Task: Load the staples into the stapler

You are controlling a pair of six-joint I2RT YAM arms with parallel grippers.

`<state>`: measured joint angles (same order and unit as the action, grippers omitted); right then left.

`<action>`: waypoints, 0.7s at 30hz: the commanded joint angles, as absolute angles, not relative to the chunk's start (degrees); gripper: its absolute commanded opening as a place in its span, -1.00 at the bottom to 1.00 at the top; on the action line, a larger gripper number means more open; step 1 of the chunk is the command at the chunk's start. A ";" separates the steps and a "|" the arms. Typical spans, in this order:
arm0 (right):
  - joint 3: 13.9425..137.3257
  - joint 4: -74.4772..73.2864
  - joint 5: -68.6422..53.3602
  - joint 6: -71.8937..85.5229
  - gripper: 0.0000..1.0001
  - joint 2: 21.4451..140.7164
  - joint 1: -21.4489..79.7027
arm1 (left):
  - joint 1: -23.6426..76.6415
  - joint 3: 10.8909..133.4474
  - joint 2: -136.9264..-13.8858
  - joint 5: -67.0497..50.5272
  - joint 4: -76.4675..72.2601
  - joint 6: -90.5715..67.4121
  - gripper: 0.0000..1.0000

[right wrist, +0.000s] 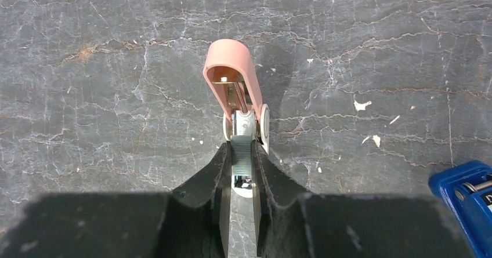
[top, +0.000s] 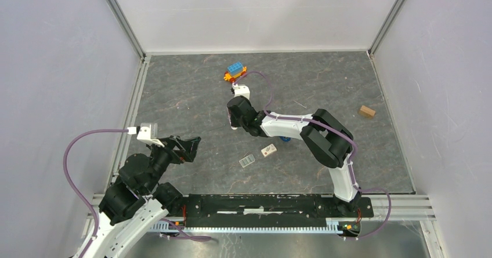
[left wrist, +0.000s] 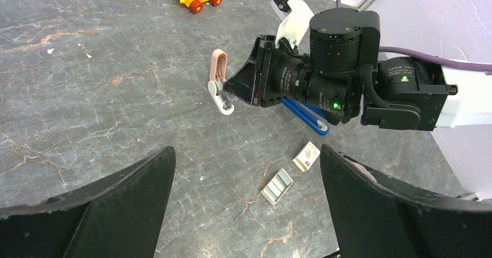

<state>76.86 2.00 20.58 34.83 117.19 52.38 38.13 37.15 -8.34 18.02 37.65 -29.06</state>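
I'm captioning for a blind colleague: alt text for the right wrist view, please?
The right gripper is shut on a strip of staples over the near end of a small pink-and-white tool on a grey table, pink end pointing away. The corner of a blue stapler shows at lower right.

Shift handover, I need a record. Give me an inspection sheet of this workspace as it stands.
Surface: grey marble-patterned tabletop, pale flecks.
Job's things: slim dark-blue plastic stapler lying under right arm; small pink-and-white stapler hinged open; small white staple box beside clear staple tray.
Clutter: blue-topped toy car with red wheels; small wooden block.
End effectors: left end effector open, empty; right end effector shut on a strip of staples at pink-and-white stapler's metal rail.
Cables: purple cables looping off both arms.
Surroundings: white enclosure walls, aluminium frame.
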 commanded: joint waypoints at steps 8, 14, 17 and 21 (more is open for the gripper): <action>77.28 4.51 20.09 35.44 -0.59 117.96 52.07 | 38.33 37.41 -8.08 18.63 36.86 -26.03 1.00; 76.91 4.87 19.91 35.52 -0.59 118.21 52.00 | 38.36 37.39 -7.98 18.73 36.90 -26.02 1.00; 76.83 4.83 19.74 35.53 -0.60 118.39 51.94 | 38.32 37.44 -8.09 18.74 36.91 -26.02 1.00; 76.49 4.99 19.80 35.67 -0.60 118.43 51.90 | 38.41 37.42 -8.09 18.81 36.85 -26.02 1.00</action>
<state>76.82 3.05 19.53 34.92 117.91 52.23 38.13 37.15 -8.34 18.04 37.65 -29.06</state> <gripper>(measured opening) 0.210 0.996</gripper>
